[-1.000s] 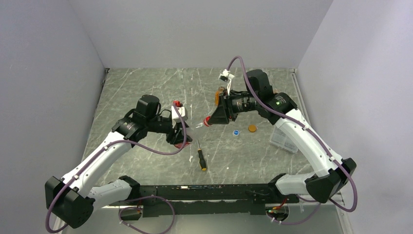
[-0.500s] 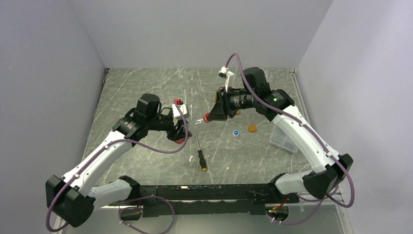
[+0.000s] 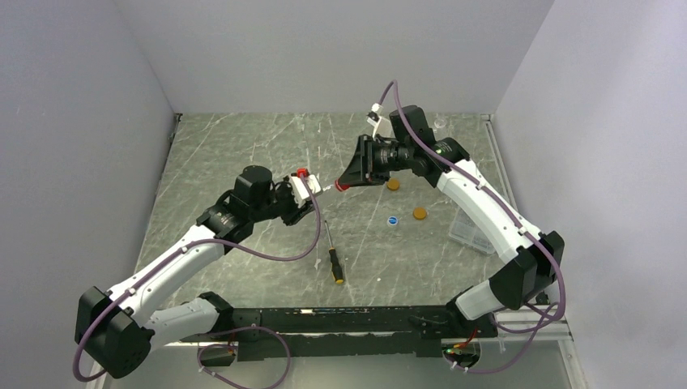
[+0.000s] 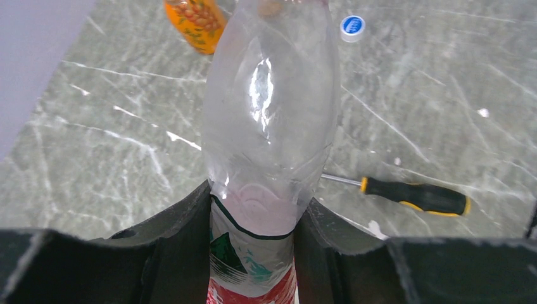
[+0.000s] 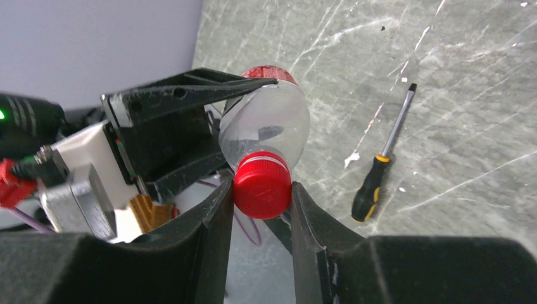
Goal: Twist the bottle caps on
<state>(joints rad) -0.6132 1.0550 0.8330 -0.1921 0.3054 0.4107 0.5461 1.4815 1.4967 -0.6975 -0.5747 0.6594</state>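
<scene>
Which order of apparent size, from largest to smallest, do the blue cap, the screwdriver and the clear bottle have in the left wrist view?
1. clear bottle, although it is nearest the camera
2. screwdriver
3. blue cap

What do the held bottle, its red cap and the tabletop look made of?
The bottle: thin clear plastic, glossy; see-through, highlights glint. The red cap: likely opaque plastic, even colour, soft sheen. The tabletop: grey-green with white veins, like marble; stone or printed laminate, cannot tell.
</scene>
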